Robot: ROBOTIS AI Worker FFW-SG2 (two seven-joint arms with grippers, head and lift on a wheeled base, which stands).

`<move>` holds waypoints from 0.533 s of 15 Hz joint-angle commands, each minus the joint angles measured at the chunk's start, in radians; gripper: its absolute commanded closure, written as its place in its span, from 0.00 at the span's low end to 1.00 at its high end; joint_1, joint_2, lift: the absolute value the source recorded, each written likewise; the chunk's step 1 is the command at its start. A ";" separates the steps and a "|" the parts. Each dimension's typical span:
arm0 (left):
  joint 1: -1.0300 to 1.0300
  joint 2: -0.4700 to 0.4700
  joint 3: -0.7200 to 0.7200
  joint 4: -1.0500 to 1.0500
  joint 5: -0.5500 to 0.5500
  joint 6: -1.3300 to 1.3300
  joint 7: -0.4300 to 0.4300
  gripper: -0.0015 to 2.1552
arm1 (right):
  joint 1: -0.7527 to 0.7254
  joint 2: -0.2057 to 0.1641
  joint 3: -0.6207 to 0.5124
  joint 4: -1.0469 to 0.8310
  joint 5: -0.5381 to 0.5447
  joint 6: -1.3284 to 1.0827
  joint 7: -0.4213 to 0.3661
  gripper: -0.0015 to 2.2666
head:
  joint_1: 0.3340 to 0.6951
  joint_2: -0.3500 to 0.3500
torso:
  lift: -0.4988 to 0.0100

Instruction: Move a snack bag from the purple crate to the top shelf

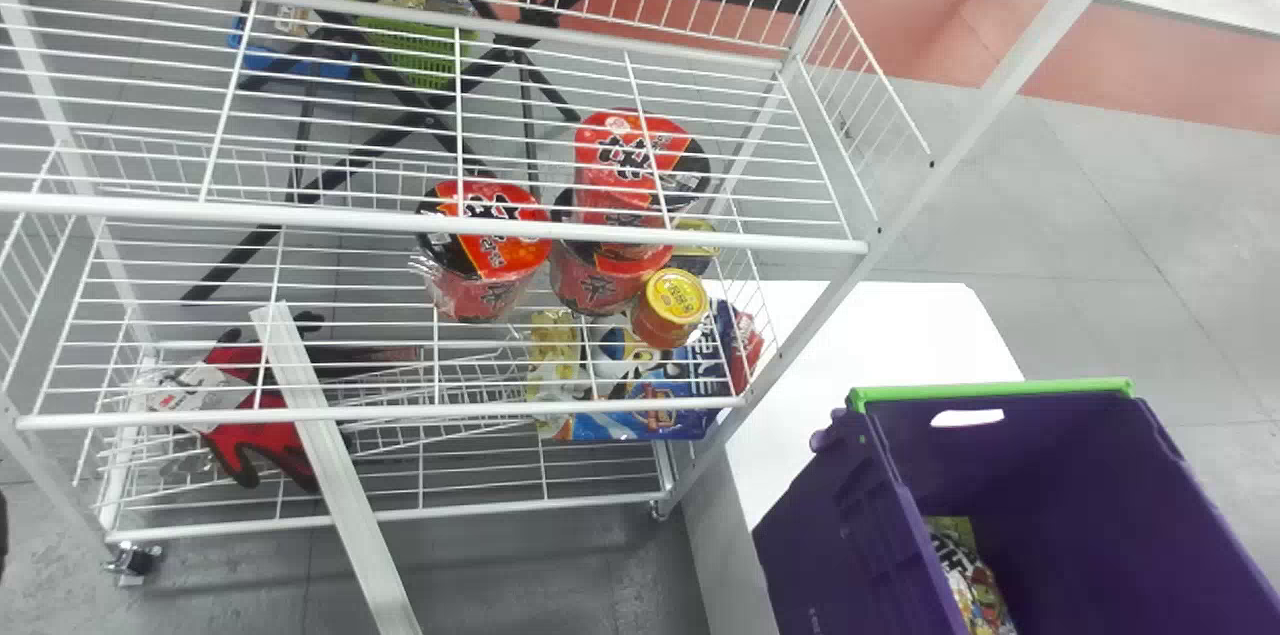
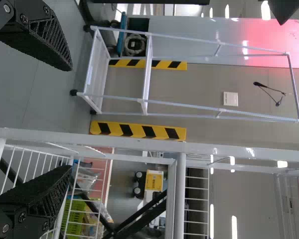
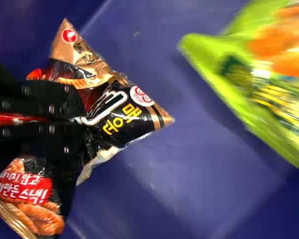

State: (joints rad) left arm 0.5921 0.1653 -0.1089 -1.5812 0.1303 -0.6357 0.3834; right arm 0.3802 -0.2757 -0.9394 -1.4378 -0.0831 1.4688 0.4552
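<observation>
The purple crate (image 1: 1050, 460) surrounds my right gripper (image 3: 82, 121), clamped on the black snack bag (image 3: 122, 113) inside; grasping seems done, leaving the lift out and placement on the top shelf (image 1: 300, 216).

Purple crate (image 1: 1060, 455), four o'clock: open top, tall walls. Upper wire shelf (image 1: 450, 19), ten o'clock: free room above its front rail (image 1: 300, 213). White post (image 1: 950, 155), two o'clock: obstacle at the shelf's crate side (slanting in view).
</observation>
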 commanded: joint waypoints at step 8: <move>0.000 -0.001 -0.002 -0.005 -0.003 0.012 0.002 0.06 | -0.006 0.044 -0.117 -0.148 -0.095 0.103 -0.001 1.00 | 1.00 0.00 | 0.19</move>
State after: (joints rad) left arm 0.5921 0.1630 -0.1105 -1.5845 0.1273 -0.6276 0.3850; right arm 0.3742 -0.2318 -1.0559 -1.5869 -0.1790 1.5670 0.4541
